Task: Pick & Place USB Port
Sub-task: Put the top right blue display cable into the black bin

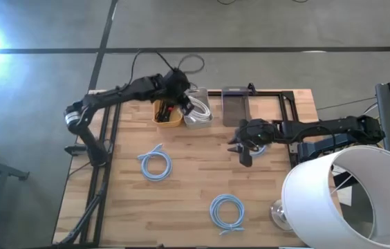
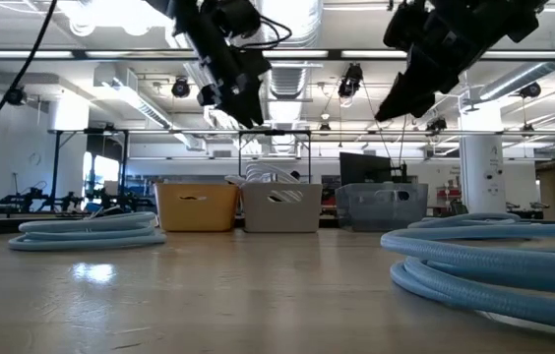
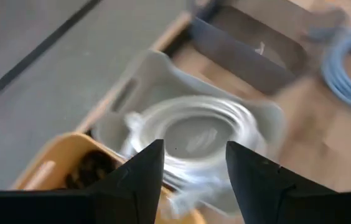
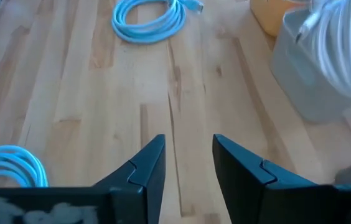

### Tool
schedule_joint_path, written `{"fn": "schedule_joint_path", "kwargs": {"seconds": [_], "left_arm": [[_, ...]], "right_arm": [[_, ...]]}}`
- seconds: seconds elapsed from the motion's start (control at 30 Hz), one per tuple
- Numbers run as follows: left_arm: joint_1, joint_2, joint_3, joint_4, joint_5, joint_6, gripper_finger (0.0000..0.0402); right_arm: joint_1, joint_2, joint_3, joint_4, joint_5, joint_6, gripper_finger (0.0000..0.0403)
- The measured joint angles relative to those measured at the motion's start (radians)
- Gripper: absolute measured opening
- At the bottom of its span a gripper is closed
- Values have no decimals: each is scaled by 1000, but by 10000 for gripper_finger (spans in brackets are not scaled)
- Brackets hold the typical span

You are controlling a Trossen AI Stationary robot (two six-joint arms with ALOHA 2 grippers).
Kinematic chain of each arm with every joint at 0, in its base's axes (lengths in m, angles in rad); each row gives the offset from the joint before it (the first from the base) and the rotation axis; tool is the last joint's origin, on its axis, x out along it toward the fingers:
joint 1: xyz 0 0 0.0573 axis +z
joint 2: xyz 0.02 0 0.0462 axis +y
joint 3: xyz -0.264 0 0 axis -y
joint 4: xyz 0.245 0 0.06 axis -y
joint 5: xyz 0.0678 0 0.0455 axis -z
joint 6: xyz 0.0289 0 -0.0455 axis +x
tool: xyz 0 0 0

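Note:
Three bins stand in a row at the table's far edge: a yellow bin (image 1: 169, 114) with dark small parts, a grey bin (image 1: 198, 111) with coiled white cables (image 3: 194, 127), and a dark see-through bin (image 1: 235, 107). My left gripper (image 1: 181, 102) hovers open above the seam between the yellow and grey bins, and its fingers (image 3: 144, 165) frame the white coil. My right gripper (image 1: 242, 153) is open and empty, raised over bare wood (image 4: 189, 146) right of the table's middle, next to a blue cable coil (image 1: 258, 148).
Two more light-blue cable coils lie flat on the wood, one left of centre (image 1: 155, 164) and one near the front edge (image 1: 227, 211). A big white lampshade (image 1: 347, 200) overhangs the near right corner. A black frame (image 1: 288, 111) borders the far right.

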Motion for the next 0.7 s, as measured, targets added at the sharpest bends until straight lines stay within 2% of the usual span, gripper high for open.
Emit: {"fn": "schedule_joint_path", "kwargs": {"seconds": [0.3,0.4,0.53,0.7], "left_arm": [[-210,-74,-155,2,2,15,176],[-272,-82,-212,45,2,-3,177],[-336,-85,-288,180,3,-1,177],[-362,-84,-367,319,5,16,176]], "right_arm": [[-3,0,-110,-25,5,86,142],[-4,0,-132,-84,85,143,141],[-5,1,-157,-154,215,211,144],[-5,1,-210,-154,229,329,146]]}}
